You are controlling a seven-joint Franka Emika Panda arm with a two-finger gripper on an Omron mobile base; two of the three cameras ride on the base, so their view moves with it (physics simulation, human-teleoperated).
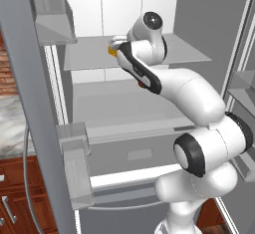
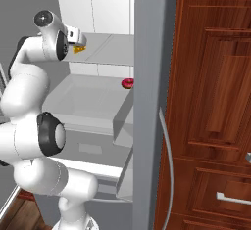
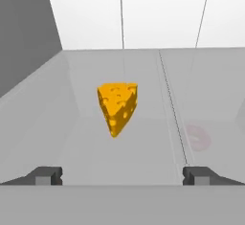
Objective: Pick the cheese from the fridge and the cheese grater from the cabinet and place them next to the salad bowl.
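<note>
1. Fridge [image 1: 124, 9] stands open; the arm reaches into it at the level of the upper glass shelf [image 1: 89, 54].
2. Cheese [image 3: 118, 105] sits on that shelf, a yellow-orange wedge with holes, point toward the camera in the hand view. In the left base view a sliver of it [image 1: 112, 51] shows just beside the wrist; in the right base view it [image 2: 78, 49] sits just under the hand.
3. Gripper [image 3: 122, 175]: jaws spread wide, nothing between them. The fingertips [image 3: 48, 175] stand short of the wedge and to either side of it; no contact visible.
4. A pink-frosted donut [image 2: 128, 83] lies on the shelf below, near the fridge's right edge. The faint pink ring [image 3: 197, 137] in the hand view is probably the same donut seen through the glass; view is too hazy to be sure.
5. Reddish-brown cabinet doors [image 2: 215, 77] stand to the right of the fridge, shut.
6. Progress, as judged: early. Cheese not yet grasped, so the first pick is only at the approach stage.
7. Remaining: close on the cheese, lift it out, carry it to the salad bowl; then fetch the cheese grater from the cabinet and set it there too.
</note>
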